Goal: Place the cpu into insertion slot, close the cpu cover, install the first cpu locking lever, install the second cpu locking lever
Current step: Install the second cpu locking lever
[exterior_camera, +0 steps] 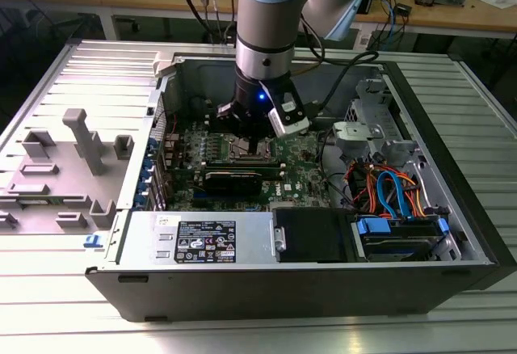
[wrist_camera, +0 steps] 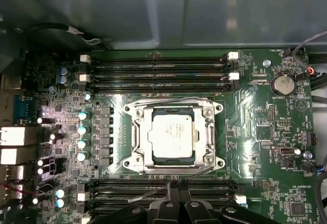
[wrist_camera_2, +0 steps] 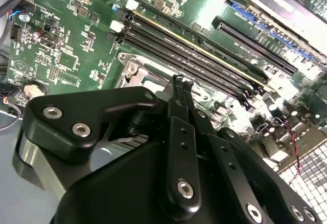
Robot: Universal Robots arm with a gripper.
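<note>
While the cpu lies flat in the insertion slot at the middle of the first wrist view, its dull silver top shows through the window of the cpu cover, which lies closed around it as a silver frame. A thin wire locking lever slants across the lower edge of that frame toward the gripper, whose black fingers rise from the bottom edge of the view. In the second wrist view the gripper has its two slim fingertips drawn together with almost no gap, their tips just over the socket's silver rim; whether they pinch the wire cannot be told. Long black memory slots run above and below the socket on the green motherboard, and a round coin battery sits at the upper right. In the exterior view the arm comes down from the top centre into the open computer case, with the gripper over the board. A black power supply box sits at the lower centre, beside orange and blue cables at the right. The case rests on a ribbed metal table, with wooden benches along the top edge. A black label on the case front carries print too small to read.
</note>
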